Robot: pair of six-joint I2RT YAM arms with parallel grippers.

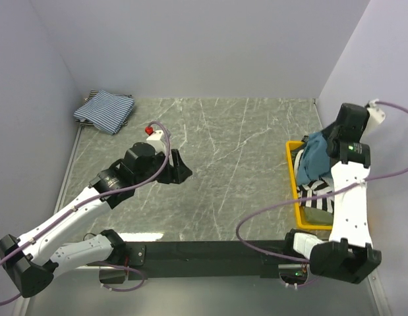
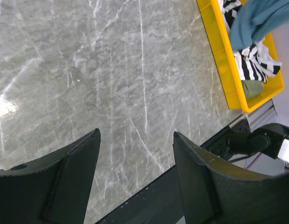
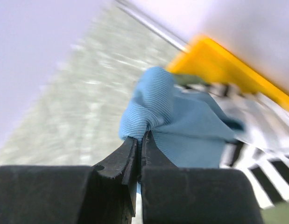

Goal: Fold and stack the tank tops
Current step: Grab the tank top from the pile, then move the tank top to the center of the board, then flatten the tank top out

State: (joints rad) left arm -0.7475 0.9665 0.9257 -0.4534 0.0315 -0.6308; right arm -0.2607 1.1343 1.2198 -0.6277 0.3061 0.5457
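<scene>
Over the yellow tray (image 1: 293, 184) at the table's right edge, the right gripper (image 3: 140, 137) is clamped hard on a bunched fold of the teal top (image 3: 191, 135), with cloth pinched between the tips. The rest of that top drapes down onto the black-and-white striped top (image 1: 316, 192) in the tray. The olive top (image 1: 317, 215) sits at the tray's near end. The blue-and-white striped top (image 1: 105, 110) lies folded at the far-left corner of the table (image 1: 230, 151), well apart from the others. The left gripper (image 2: 136, 135) hangs over bare table left of centre, jaws wide, holding nothing.

Step in hand, as judged: getting the teal top out of the tray and laid flat for folding.

How to do it well:
- Lift straight up until the hanging cloth clears the tray wall, then go sideways. Otherwise it may drag the striped top out or shove the tray.
- The grip is on a bunch, not an edge or strap, so the top will likely land crumpled. Lower slowly while dragging toward table centre so the cloth trails out flat behind the pinch.
- Set it down within the left arm's reach so both arms can spread it.
- Keep it off the folded top's corner, since the stack goes there.

Risk: the pinch looks shallow, so a fast swing could slip it.
</scene>
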